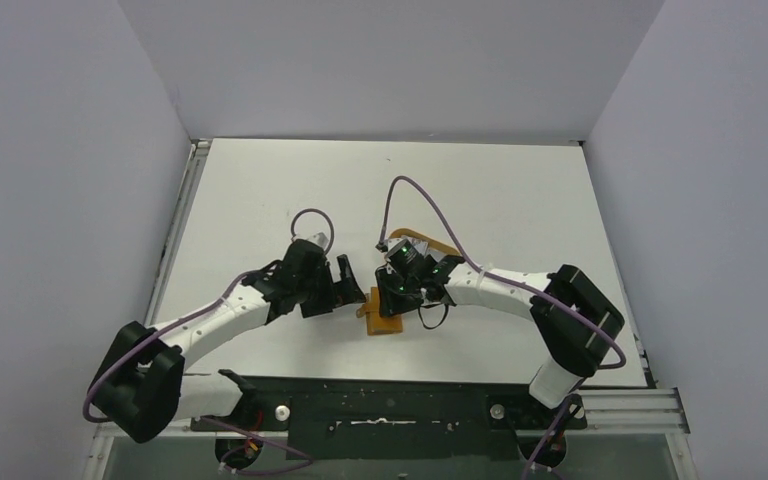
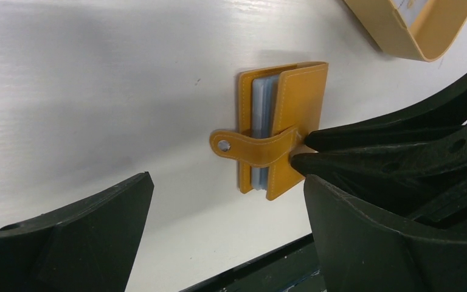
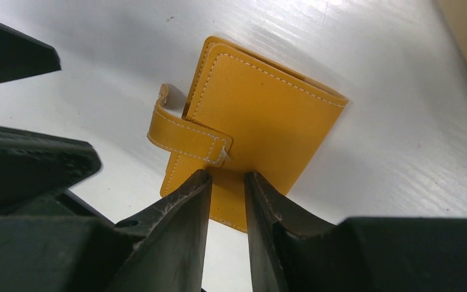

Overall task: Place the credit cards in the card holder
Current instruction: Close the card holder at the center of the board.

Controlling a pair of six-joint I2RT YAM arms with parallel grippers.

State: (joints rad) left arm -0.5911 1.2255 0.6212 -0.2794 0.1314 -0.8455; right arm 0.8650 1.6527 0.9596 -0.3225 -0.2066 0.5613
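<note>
Orange-brown card holder (image 2: 283, 131) on white table (image 1: 520, 200), cover pressed down by right gripper (image 3: 226, 176), left gripper (image 2: 226, 182) spread wide beside it

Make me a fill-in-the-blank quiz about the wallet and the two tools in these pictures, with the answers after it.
1. The card holder lies on the white ___.
2. The right tool presses down on the holder's cover, while the left tool has its jaws ___.
3. The tan ___ stands apart from the holder.
Missing words: table; open; tray.
</note>
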